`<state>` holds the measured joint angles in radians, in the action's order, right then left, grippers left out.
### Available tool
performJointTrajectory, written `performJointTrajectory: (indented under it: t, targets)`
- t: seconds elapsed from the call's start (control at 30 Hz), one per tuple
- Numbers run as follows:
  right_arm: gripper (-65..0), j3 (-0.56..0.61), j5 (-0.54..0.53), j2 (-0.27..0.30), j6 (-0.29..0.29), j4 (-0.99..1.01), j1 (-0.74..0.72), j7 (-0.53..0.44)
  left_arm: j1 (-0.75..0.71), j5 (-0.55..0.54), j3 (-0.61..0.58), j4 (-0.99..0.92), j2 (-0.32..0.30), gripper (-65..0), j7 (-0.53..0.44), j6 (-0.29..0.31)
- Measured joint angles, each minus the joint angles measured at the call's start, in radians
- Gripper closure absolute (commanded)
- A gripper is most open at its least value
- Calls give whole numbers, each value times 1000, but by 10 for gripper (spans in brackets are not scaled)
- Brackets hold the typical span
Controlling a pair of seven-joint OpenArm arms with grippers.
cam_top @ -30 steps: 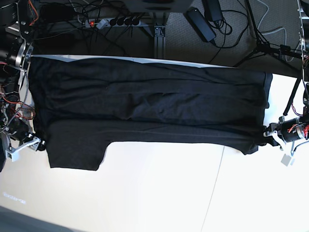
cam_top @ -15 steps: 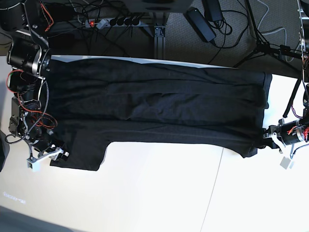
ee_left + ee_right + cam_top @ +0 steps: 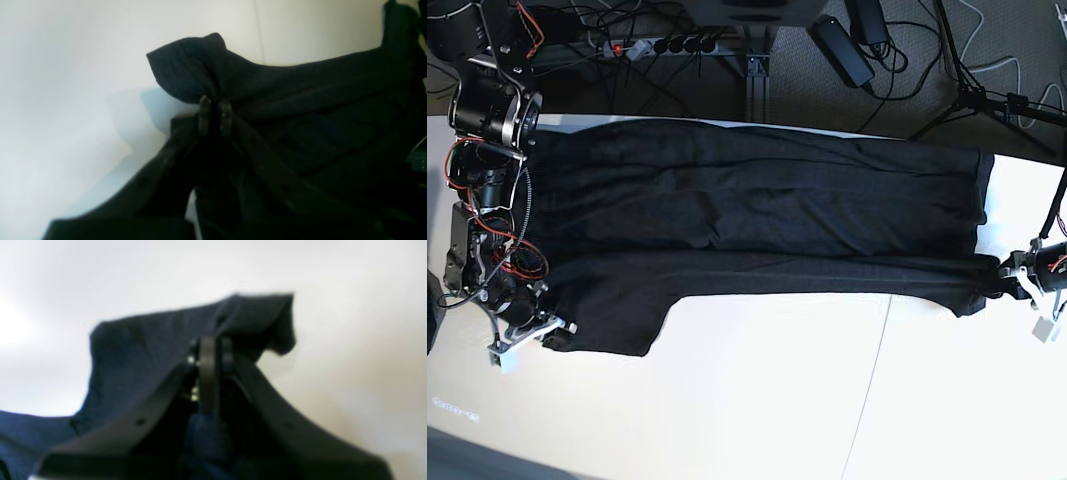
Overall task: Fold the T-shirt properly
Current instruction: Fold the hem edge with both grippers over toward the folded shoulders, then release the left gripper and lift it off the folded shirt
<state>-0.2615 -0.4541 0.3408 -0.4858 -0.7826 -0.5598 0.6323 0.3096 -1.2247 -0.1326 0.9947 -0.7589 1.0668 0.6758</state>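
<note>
The black T-shirt [image 3: 757, 215] lies lengthwise across the white table [image 3: 757, 410], with a sleeve [image 3: 617, 325] hanging toward the near left. My right gripper [image 3: 555, 332] sits at that sleeve's left corner. In the right wrist view the right gripper [image 3: 217, 353] is shut on a fold of the T-shirt [image 3: 140, 340], which bunches up over its fingertips. My left gripper [image 3: 1012, 275] is at the shirt's near right corner. The left wrist view shows the left gripper [image 3: 215, 111] shut on a raised corner of the T-shirt [image 3: 300, 100].
Past the table's far edge are a power strip [image 3: 662, 45], tangled cables, a black adapter [image 3: 842, 45] and a tripod leg [image 3: 972, 95] on the floor. A thin seam [image 3: 875, 380] runs across the table's near half.
My right arm came in over the left end of the shirt and its gripper closed on the sleeve corner. The left gripper moved right, drawing the shirt's near edge that way.
</note>
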Motion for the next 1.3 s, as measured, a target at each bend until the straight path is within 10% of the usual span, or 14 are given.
performJointTrajectory:
  t: [0.43,1.3]
  targets:
    - [0,5,-286,108,0,-303,144,257,-100,-58,0,58,-6,0,46,0]
    - [0,-196,-379,206,0,-935,779,290,-171,21,-1,190,-84,0,24,0]
